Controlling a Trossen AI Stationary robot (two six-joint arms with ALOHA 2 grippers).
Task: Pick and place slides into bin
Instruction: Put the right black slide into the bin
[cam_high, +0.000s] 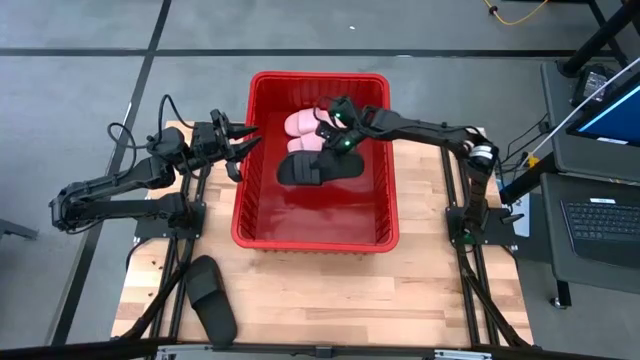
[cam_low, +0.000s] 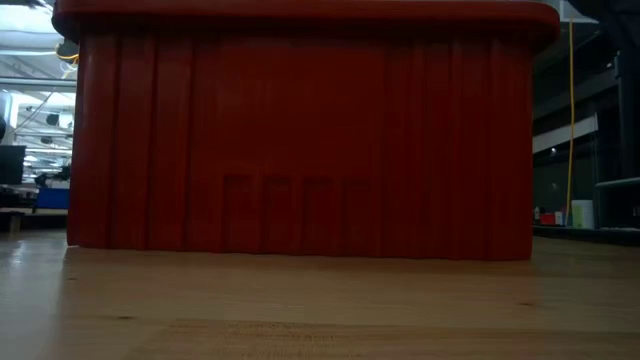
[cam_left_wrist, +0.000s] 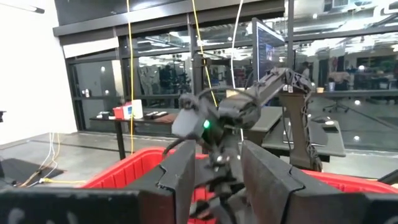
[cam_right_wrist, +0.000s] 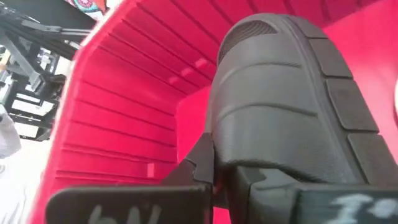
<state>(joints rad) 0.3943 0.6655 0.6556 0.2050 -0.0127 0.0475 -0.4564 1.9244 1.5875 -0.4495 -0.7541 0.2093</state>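
The red bin (cam_high: 386, 205) stands mid-table and fills the low view (cam_low: 300, 140). Two pale pink slides (cam_high: 303, 133) lie side by side in its far part. My right gripper (cam_high: 338, 143) reaches into the bin from the right and is shut on a black slide (cam_high: 315, 168), whose ribbed strap fills much of the right wrist view (cam_right_wrist: 280, 93). The other black slide (cam_high: 210, 298) lies flat on the table at the near left. My left gripper (cam_high: 244, 142) is open and empty by the bin's left rim; its own view (cam_left_wrist: 214, 180) looks over the rim at the right arm. My right gripper pinches the black slide between its two fingers (cam_right_wrist: 202, 165) at the middle of the slide, by the strap, with the strap side toward the wrist camera. The fingers slant down into the bin from the right. The slide reaches away from them inside the bin; whether it touches the floor I cannot tell.
The bin's tall walls and rolled rim (cam_high: 315, 243) surround the right gripper. Bare bin floor (cam_high: 320, 215) lies in the near half. Wooden table (cam_high: 400, 300) shows in front of the bin. A laptop desk (cam_high: 600, 215) stands off the table's right side.
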